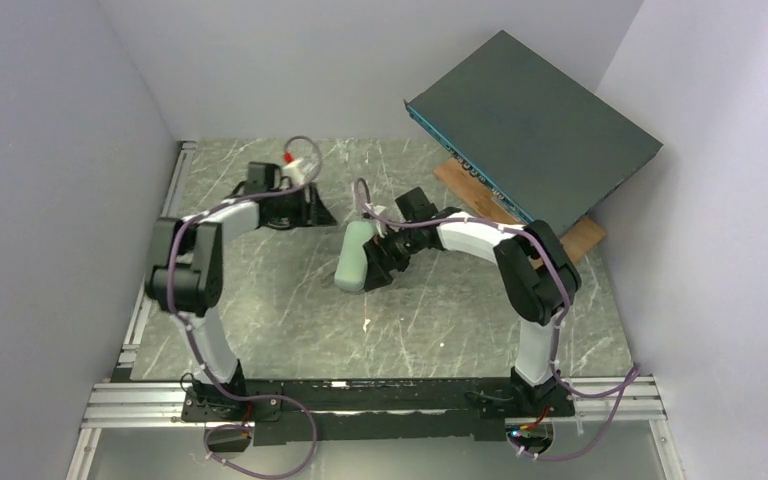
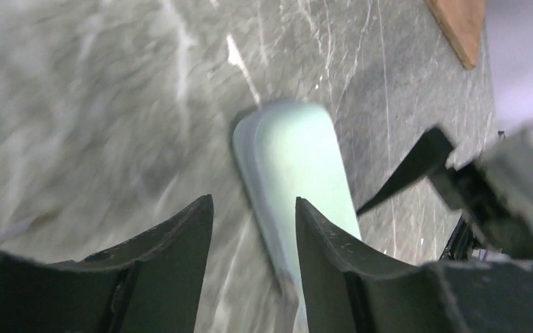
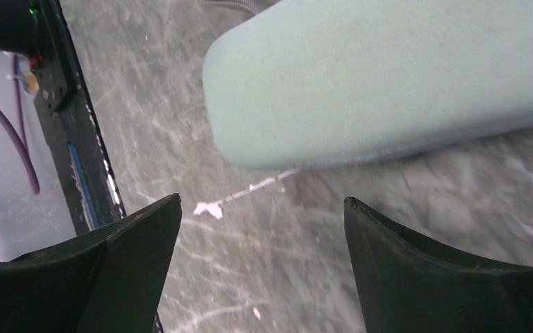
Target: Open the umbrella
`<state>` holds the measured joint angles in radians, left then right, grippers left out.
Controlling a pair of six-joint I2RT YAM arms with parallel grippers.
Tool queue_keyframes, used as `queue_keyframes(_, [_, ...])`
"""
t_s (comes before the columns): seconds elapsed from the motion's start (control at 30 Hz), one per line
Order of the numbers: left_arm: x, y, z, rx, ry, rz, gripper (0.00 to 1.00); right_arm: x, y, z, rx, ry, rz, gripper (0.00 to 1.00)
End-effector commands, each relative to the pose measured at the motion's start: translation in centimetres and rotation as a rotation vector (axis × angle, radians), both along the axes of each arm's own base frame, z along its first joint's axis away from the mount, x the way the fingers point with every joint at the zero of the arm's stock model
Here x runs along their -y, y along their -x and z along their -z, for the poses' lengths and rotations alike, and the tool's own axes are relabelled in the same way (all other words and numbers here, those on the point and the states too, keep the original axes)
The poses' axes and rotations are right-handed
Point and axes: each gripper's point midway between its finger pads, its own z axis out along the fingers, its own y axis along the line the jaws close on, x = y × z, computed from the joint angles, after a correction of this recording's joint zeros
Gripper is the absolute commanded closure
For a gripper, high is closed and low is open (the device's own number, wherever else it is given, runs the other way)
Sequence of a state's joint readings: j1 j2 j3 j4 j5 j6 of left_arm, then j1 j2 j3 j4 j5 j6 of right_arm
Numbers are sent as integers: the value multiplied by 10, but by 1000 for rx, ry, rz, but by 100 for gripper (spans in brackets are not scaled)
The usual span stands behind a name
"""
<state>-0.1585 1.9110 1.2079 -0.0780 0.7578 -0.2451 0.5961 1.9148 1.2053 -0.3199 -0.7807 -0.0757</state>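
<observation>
Two grippers, both holding nothing: left gripper (image 2: 253, 201) partly spread, right gripper (image 3: 262, 200) spread wide. We count one pale green case (image 1: 352, 258) on the table (image 1: 440, 320) just ahead of the right gripper. Beyond it, one dark-grey box (image 1: 530, 125) sits over one wooden board (image 1: 572, 238). Where the umbrella is, we cannot tell.

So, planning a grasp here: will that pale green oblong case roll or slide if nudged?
Likely slides, not rolls: the case lies flat on the smooth table. Its seamed shell looks stiff, so it probably holds shape. Rounded ends may slip from the right fingers.
</observation>
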Motion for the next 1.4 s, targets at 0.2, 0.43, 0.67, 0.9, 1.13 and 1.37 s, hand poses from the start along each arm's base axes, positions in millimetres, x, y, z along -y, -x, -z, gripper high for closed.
queue_keyframes(0.2, [-87, 131, -49, 592, -224, 259, 42, 18, -45, -70, 194, 1, 68, 18])
queue_keyframes(0.43, [-43, 186, -22, 802, -347, 603, 47, 15, -38, -39, -44, 49, 248, 20])
queue_keyframes(0.67, [-13, 185, 2, 846, -364, 777, 59, -2, -45, -32, -157, 15, 309, 18])
queue_keyframes(0.9, [-10, 163, 37, 760, -466, 814, 66, -14, -55, -19, -198, 18, 317, 18])
queue_keyframes(1.13, [-7, 133, 30, 781, -510, 740, 65, -23, -68, -8, -203, 18, 307, 20])
queue_keyframes(1.37, [-6, 131, 31, 787, -516, 738, 64, -8, -60, 23, -248, 60, 260, 46])
